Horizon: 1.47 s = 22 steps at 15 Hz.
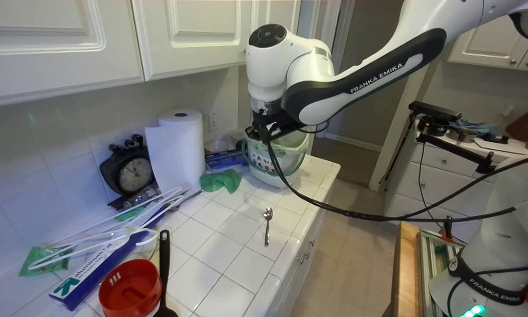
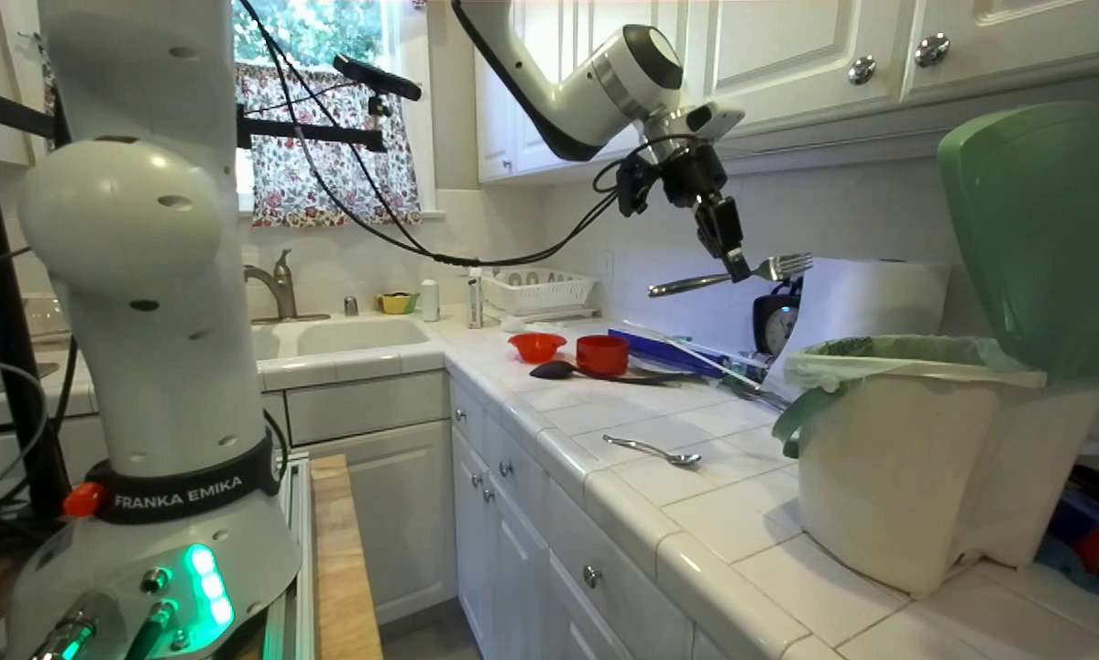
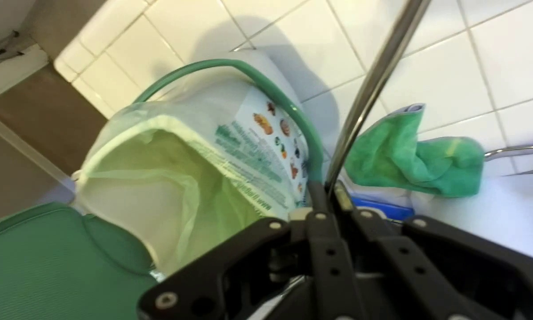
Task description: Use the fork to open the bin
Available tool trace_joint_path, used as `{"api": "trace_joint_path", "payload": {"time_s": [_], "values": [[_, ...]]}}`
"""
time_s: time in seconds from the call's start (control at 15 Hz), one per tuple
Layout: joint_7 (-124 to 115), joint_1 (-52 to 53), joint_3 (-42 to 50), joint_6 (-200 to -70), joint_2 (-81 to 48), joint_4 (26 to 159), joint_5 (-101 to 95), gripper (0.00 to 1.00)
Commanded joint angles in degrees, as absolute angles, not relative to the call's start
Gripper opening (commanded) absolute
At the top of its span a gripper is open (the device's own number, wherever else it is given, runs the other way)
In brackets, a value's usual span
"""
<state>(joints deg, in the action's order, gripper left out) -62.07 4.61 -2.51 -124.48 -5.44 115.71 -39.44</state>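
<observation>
My gripper (image 2: 740, 266) is shut on the silver fork (image 2: 691, 285), gripping it partway along its length. In that exterior view the fork lies nearly level, tines pointing toward the bin (image 2: 888, 477). The wrist view shows the fork's shaft (image 3: 373, 89) rising from between the fingertips. The white bin stands at the counter's end with its green lid (image 2: 1044, 238) swung up and back. From the wrist, the lined inside of the bin (image 3: 257, 146) is visible beside my fingers, and the lid (image 3: 70, 262) hangs away from the rim. The fork is hard to make out in an exterior view.
A spoon (image 1: 267, 224) lies on the tiles in front of the bin. Along the wall are a paper towel roll (image 1: 182, 145), a green cloth (image 1: 222, 180), white hangers (image 1: 109, 237) and a red cup (image 1: 129, 288). Cabinets (image 1: 193, 35) overhang the counter.
</observation>
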Motion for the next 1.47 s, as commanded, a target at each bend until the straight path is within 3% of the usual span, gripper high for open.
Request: {"api": "trace_joint_path", "payload": {"time_s": [0.0,0.53,0.93,1.4], "values": [[-61.54,3.62,-1.71,-137.73,-6.15,120.49,-37.88,0.02],[-45.73,1.65,-1.00,-157.11,-16.68,122.96,-20.17,0.02],[-28.39,0.83,-2.16,-154.80,-23.25,120.49,-0.36,0.02],[-21.95,1.07,-0.47,-149.05,-28.28,116.21,7.16,0.02]]}}
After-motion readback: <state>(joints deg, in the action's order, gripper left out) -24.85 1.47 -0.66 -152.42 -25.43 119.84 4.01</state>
